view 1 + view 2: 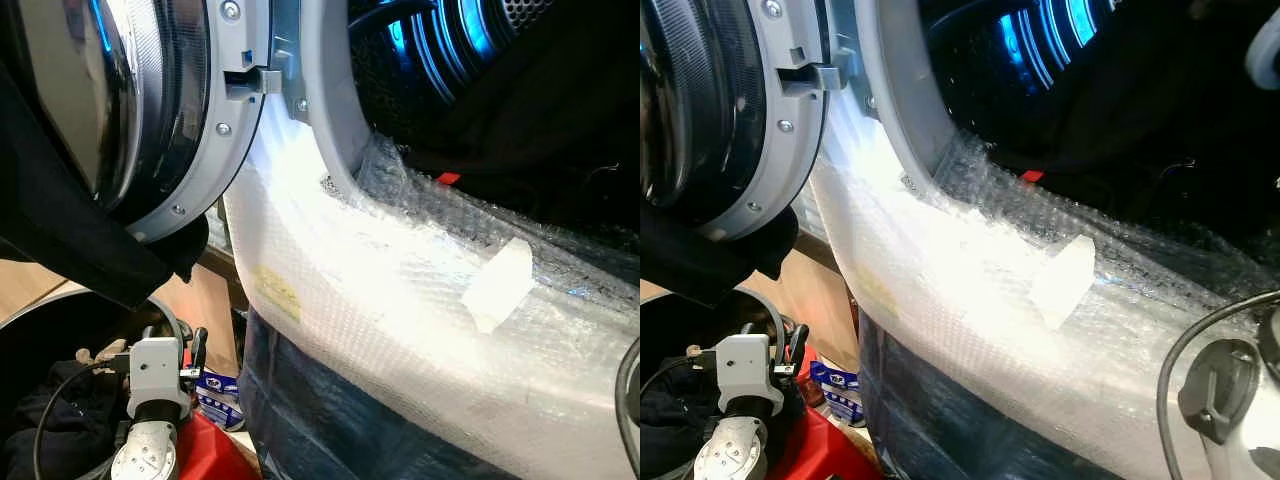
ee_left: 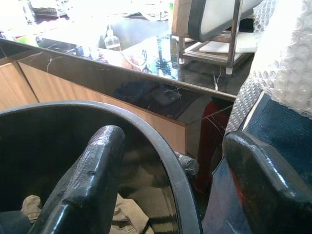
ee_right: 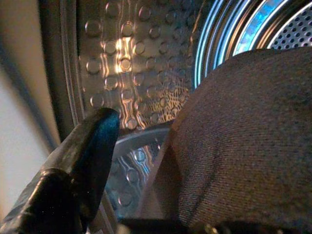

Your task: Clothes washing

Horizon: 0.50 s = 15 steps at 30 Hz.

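Right claw is open beside a dark garment inside the drum; left claw hangs open over the basket.

Blk garment, white bubble wrap, red stool.

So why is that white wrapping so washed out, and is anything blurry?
Eye views: sunlight blows out the bubble wrap on the washer front; the drum stays dark with blue glints. Right wrist view: the grey cloth sits close and soft.
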Tool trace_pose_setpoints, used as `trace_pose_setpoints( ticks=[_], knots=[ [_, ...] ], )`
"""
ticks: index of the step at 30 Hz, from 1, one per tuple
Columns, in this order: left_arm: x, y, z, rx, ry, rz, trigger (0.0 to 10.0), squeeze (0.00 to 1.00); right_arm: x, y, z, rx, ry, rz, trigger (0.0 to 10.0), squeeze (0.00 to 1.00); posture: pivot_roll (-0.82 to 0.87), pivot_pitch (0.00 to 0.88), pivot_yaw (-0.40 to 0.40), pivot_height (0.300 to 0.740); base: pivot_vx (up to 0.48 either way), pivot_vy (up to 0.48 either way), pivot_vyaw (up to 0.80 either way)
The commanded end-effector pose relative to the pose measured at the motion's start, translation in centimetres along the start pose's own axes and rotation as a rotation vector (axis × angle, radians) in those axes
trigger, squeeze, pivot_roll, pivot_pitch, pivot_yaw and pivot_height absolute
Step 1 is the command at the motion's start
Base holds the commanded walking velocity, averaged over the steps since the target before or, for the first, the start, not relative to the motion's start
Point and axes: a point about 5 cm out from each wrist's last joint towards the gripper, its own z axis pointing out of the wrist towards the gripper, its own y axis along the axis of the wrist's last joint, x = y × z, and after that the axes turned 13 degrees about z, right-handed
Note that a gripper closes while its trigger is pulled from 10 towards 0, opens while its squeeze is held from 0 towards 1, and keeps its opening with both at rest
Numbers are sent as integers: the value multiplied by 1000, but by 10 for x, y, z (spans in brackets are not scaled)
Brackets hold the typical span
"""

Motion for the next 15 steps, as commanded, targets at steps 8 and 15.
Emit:
trace_pose_setpoints(
  ticks=[8,15],
  knots=[
    [-11,-19,-8,101,-45,6,10000,0,6,0,5,-35,10,16,10000,0,-67,124,-83,740,0,0,0],
    [-12,-21,-8,106,-50,3,10000,0,12,9,1,-56,82,30,10000,0,-78,122,-82,740,0,0,0]
  ],
)
